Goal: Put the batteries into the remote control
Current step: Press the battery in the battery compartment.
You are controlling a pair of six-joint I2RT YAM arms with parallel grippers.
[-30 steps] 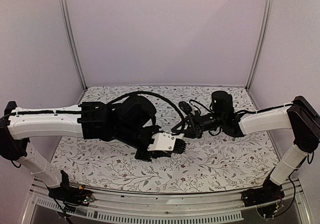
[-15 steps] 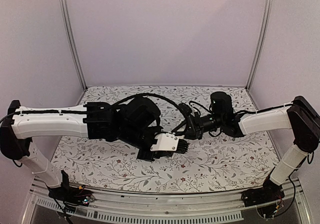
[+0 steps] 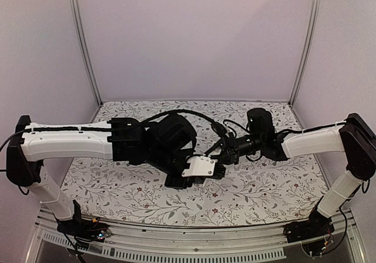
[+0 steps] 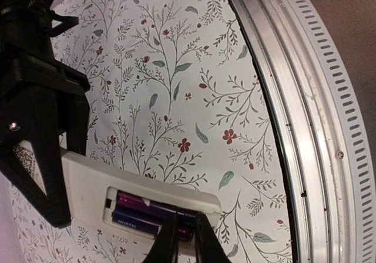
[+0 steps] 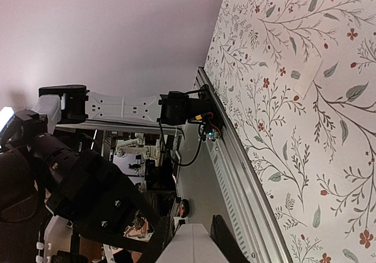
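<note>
Pale lilac walls point(image 3: 194, 40) enclosed a table point(image 3: 264, 192) covered with a floral-printed cloth. An aluminium rail point(image 4: 294, 98) ran along its near edge.

Item 1: the remote control point(image 4: 147, 184), a slim white bar. It was held over the cloth near the middle of the table, where the two arms met. Its battery bay was uncovered and faced the left wrist camera.

Item 2: the batteries point(image 4: 141, 213), two dark purple-blue cylinders. They lay side by side inside the bay, lengthwise along the remote.

Item 3: the right gripper point(image 5: 191, 245). It was clenched on one end of the remote control, with the white body showing between its black fingers point(image 4: 50, 181).

Item 4: the left gripper point(image 4: 186, 248). Its jaws were drawn nearly together, leaving only a thin gap. The tips sat at the end of the nearer battery, by the bay's edge. I could not tell whether they pinched that battery or merely touched it.
</note>
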